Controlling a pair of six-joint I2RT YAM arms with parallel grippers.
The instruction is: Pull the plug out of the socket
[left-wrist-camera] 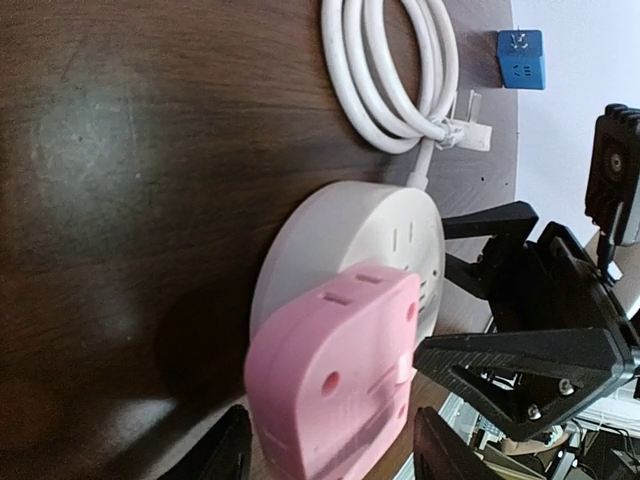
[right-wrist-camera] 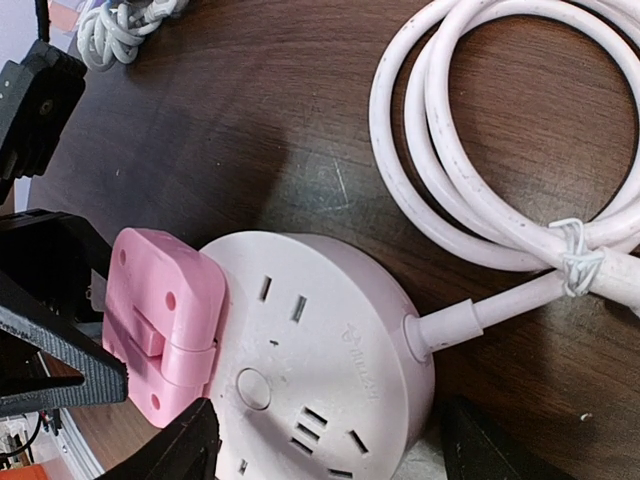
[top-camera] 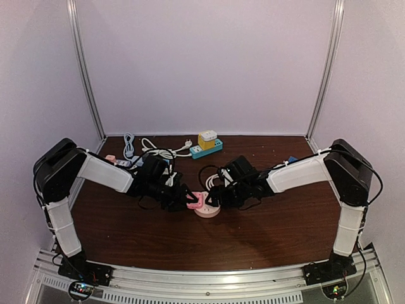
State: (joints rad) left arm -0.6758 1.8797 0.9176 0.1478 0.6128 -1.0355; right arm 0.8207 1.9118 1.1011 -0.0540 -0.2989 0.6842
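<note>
on faint-logo socket [right-wrist-camera: 330, 360], pink plug [right-wrist-camera: 165, 320] betw part-open l claw [left-wrist-camera: 332, 420]; r claw [right-wrist-camera: 330, 405] wide open.

1. Back wall [top-camera: 202, 63]: plain, pale lilac-white, unmarked, closing the far side of the enclosure.
2. Left wall [top-camera: 31, 76] and right wall [top-camera: 380, 76]: same pale finish, meeting the back wall at the rear corners.
3. Left upright [top-camera: 85, 76] and right upright [top-camera: 326, 69]: slim silver metal posts, one at each rear corner, rising past the top of the view.
4. Worktop [top-camera: 272, 234]: dark brown wood grain, glossy, lightly scuffed.
5. Rail [top-camera: 202, 282]: silver slotted metal, running along the worktop's near edge.
6. Light: soft and even, with a dull pale sheen on the worktop.
</note>
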